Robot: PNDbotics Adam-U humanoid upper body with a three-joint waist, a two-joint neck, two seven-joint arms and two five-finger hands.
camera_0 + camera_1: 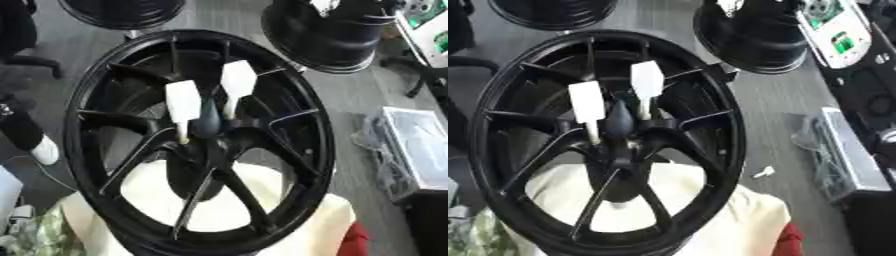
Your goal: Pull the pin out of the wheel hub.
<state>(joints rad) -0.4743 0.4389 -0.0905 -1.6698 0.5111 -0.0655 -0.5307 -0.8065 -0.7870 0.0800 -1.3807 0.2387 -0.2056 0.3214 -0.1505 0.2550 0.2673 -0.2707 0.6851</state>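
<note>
Two white pins (183, 102) stand in the black wheel hub (208, 131); a hand shows at the top right edge.

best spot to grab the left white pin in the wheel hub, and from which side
Take the left white pin by its broad flat white head, which stands well clear of the hub on a thin stem. Probably come from above and slightly left, fingers on the two flat faces; the right white pin stands close on its other side, and the spokes crowd the stem's base. A hand is partly in view at the top right.
</note>
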